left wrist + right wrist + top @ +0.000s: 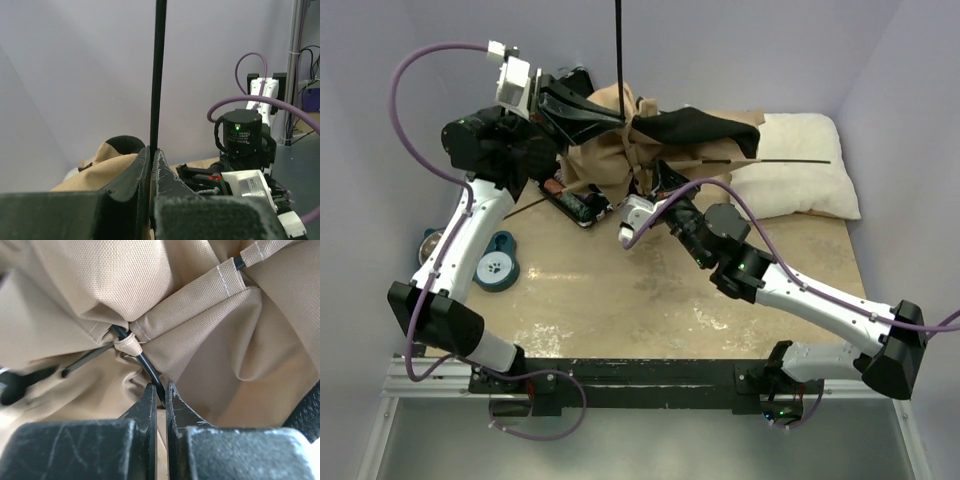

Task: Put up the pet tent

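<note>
Pole fitting, likely; tent slumped. Left gripper clamped on upright pole, right gripper pinching bent pole; next probably needs pole ends seated.

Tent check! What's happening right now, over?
Left gripper shut on upright pole. Right gripper shut on lower pole. Tent crumpled, not up. Pillow right beside it.
</note>
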Robot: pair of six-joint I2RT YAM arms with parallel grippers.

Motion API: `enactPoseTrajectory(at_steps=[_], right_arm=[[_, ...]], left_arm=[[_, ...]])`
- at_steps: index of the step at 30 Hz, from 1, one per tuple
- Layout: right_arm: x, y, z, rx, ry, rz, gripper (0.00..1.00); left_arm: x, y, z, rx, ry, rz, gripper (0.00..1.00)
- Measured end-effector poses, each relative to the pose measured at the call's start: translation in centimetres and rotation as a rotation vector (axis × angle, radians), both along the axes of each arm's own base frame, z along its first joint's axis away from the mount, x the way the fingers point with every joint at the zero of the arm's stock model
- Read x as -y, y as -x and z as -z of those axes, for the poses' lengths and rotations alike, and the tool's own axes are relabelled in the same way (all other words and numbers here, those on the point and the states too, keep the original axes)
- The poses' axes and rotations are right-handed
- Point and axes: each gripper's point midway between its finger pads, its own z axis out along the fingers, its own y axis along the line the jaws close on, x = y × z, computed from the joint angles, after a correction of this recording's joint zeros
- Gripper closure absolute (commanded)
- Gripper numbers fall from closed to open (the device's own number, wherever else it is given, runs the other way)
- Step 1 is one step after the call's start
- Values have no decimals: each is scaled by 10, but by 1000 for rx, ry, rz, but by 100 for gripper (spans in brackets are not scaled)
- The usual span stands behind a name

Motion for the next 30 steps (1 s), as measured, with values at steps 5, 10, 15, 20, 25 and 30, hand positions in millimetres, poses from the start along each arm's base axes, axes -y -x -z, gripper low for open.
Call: enactPoseTrajectory(at_steps=[5,10,15,20,25,30], right_arm=[[9,8,38,-125,49,-20,100],[8,13,35,-143,11,-44,100],[-4,13,23,-160,-27,-91,100],[-11,22,46,-269,-1,-153,100],[-2,40,70,-405,25,-190,96],[5,61,74,-474,20,-252,80]], left_arm=[[1,-11,39,-94,-50,-28,100],[0,-11,27,-60,-61,-54,100],[1,-18,17,-69,-56,-67,100],[4,-28,37,-173,-91,-74,100],[4,-30,71,-315,-139,-73,100],[3,-27,96,-423,-183,-72,100]])
